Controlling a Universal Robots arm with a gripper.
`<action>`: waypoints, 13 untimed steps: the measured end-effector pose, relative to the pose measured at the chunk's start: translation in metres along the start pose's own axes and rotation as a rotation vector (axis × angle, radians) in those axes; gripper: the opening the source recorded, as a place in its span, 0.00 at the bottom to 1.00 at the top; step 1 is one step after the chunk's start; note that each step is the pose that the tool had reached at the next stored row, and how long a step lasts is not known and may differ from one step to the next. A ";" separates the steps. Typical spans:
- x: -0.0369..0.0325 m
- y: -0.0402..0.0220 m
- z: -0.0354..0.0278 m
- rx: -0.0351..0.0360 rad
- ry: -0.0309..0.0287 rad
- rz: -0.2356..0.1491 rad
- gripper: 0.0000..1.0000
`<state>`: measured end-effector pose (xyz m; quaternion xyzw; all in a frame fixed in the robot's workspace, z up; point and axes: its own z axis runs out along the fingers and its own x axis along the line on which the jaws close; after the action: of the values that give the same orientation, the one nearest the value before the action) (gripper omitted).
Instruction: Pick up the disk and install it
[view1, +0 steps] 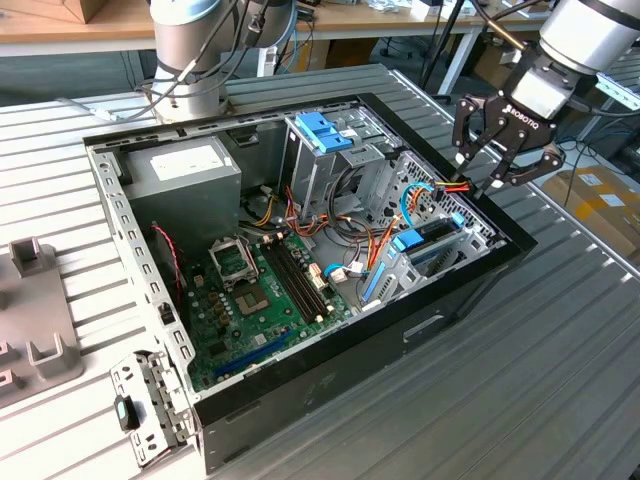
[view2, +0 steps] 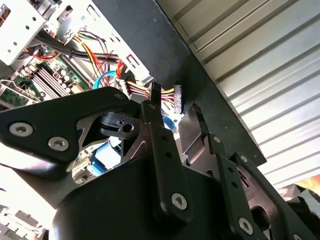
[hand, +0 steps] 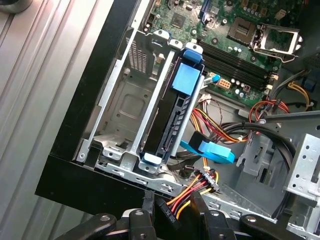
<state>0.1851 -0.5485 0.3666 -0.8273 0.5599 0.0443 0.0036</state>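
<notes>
The disk (view1: 436, 236) (hand: 172, 120), dark with blue rails and a blue tab, lies in a metal bay at the open computer case's (view1: 330, 375) corner on the exterior view's right. My gripper (view1: 492, 170) hangs a little above and outside that corner, over the case rim, apart from the disk. Its fingers (view2: 152, 130) stand open. A black cable connector (hand: 164, 210) with red, yellow and orange wires (view1: 455, 187) rests on the rim between the fingertips in both wrist views (view2: 176, 96). I cannot tell whether a finger touches it.
A tall metal drive cage with a blue handle (view1: 325, 130) stands mid-case, with a grey power supply (view1: 185, 165) and a green motherboard (view1: 260, 290) beside it. Loose cables (view1: 350, 250) cross the inside. A grey fixture (view1: 35, 320) sits at the exterior view's left. Cardboard boxes (view1: 600, 205) lie beyond the table.
</notes>
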 end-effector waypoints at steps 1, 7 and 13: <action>0.0000 0.0000 0.0000 -0.0011 0.0007 -0.015 0.42; 0.0000 0.0000 0.0000 -0.0046 0.0026 -0.060 0.42; 0.0000 0.0000 0.0000 -0.0083 0.0047 -0.107 0.42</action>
<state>0.1852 -0.5485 0.3666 -0.8561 0.5149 0.0445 0.0012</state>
